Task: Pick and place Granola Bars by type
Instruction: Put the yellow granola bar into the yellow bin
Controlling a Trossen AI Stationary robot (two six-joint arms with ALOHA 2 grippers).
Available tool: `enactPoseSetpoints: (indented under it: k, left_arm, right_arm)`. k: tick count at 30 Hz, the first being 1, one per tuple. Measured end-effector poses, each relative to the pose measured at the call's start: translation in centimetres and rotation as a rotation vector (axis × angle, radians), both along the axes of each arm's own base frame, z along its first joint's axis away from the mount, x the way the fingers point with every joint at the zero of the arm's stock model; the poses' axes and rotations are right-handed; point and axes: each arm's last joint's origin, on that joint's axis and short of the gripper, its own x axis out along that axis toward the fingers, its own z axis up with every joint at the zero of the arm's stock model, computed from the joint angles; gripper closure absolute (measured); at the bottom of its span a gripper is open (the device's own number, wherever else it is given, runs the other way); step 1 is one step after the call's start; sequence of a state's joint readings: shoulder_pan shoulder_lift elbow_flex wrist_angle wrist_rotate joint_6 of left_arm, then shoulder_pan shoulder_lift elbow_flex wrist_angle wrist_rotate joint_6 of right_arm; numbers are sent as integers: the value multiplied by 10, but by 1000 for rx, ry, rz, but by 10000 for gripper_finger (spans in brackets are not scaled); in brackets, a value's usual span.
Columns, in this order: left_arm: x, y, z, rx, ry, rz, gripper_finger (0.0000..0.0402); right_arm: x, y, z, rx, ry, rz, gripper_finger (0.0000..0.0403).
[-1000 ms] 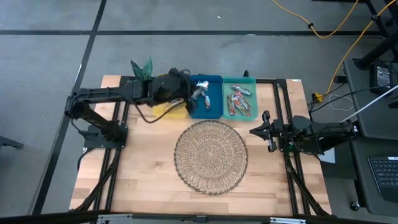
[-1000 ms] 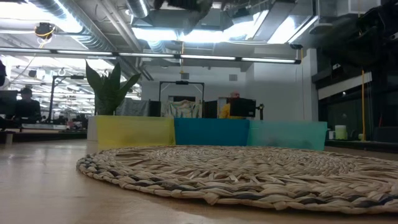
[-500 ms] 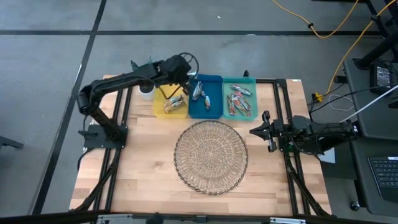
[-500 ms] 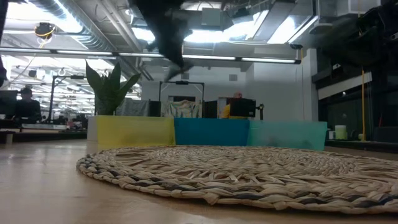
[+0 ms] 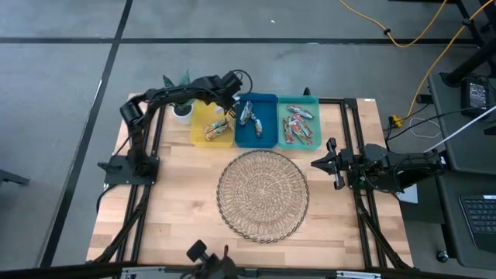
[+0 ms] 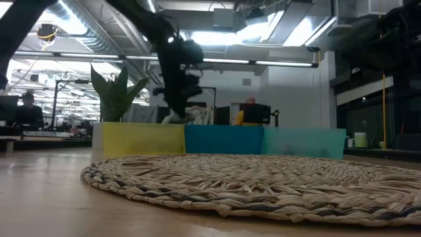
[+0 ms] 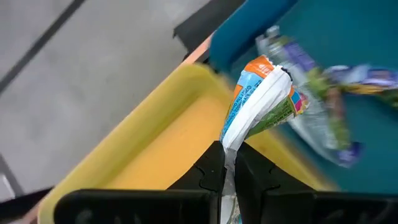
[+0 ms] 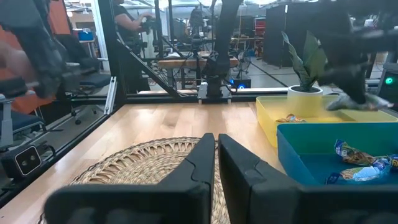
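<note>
My left gripper [image 5: 232,101] [image 7: 228,154] hangs over the wall between the yellow bin [image 5: 203,118] and the blue bin [image 5: 263,133], shut on one granola bar [image 7: 261,99] in an orange, blue, green and white wrapper. In the low view it [image 6: 175,108] shows above the yellow bin's right end. Other bars lie in the yellow bin [image 5: 218,129], the blue bin [image 5: 249,115] and the teal bin [image 5: 298,124]. My right gripper [image 5: 316,163] [image 8: 216,148] waits shut, just right of the round woven basket [image 5: 263,194]. My left gripper pinches the bar around its middle between the two fingers. The rest of the wrapper juts out on both sides of the fingers, lifted clear above the bins. The bar's far end [image 7: 268,67] is over the blue bin's edge.
The small potted plant [image 5: 180,94] stands just left of the yellow bin, under my left arm. The three bins sit side by side along the table's far edge. Bare wood lies left of and in front of the basket. People and desks show in the room beyond.
My left arm has swung its elbow out toward the table's far left corner. The gripper has stayed shut on the bar and shifted from over the blue bin toward the far edge, to the wall between yellow and blue. In the low view it has come into sight from above.
</note>
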State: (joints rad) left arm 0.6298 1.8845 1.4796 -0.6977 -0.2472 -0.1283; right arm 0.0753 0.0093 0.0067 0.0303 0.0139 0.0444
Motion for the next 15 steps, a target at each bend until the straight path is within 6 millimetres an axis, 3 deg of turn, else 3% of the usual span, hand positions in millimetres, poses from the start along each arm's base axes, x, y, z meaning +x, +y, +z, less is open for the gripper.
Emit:
enactPoseSetpoints:
  k: [5,15]
  left_arm:
    - [-4,12,-22,-40,61,72,386]
    - [-11,17,-41,-97,145,135,386]
  right_arm:
    - [0,0,0,0,0,0,377]
    - [0,0,0,0,0,0,377]
